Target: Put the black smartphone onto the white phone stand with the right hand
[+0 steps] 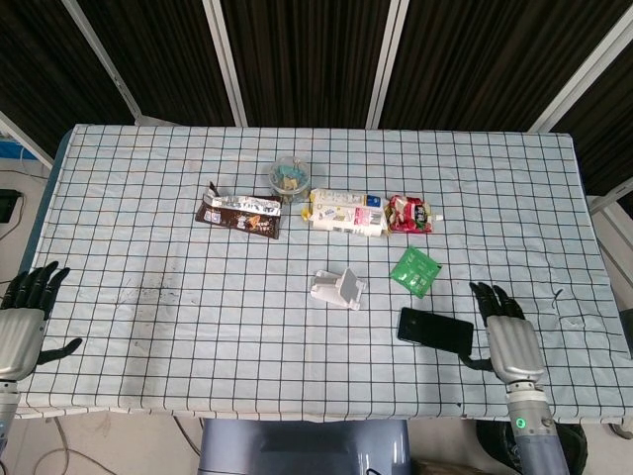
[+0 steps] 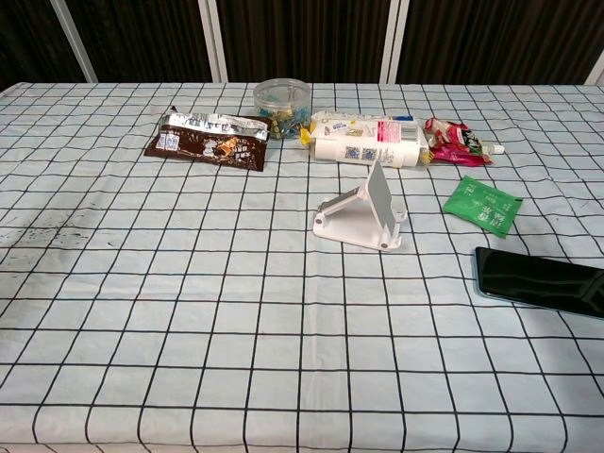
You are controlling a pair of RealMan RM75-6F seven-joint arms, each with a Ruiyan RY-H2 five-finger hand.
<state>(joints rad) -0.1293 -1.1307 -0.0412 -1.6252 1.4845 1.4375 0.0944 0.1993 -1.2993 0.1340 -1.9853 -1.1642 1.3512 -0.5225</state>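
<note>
The black smartphone (image 1: pixel 435 331) lies flat on the checked cloth, right of centre near the front edge, and shows at the right edge of the chest view as smartphone (image 2: pixel 543 281). The white phone stand (image 1: pixel 339 288) sits a little to its left and farther back, its backrest tilted up; the chest view shows the stand (image 2: pixel 363 216) with nothing on it. My right hand (image 1: pixel 508 334) hovers just right of the phone, fingers spread, holding nothing. My left hand (image 1: pixel 24 322) hangs at the table's left front edge, fingers apart and holding nothing. Neither hand shows in the chest view.
Behind the stand lie a green sachet (image 1: pixel 415 270), a red snack pouch (image 1: pixel 409 214), a white bottle lying on its side (image 1: pixel 346 212), a round clear tub (image 1: pixel 290 177) and a brown chocolate wrapper (image 1: pixel 238 214). The table's checked cloth (image 1: pixel 148 297) has bare room on the left.
</note>
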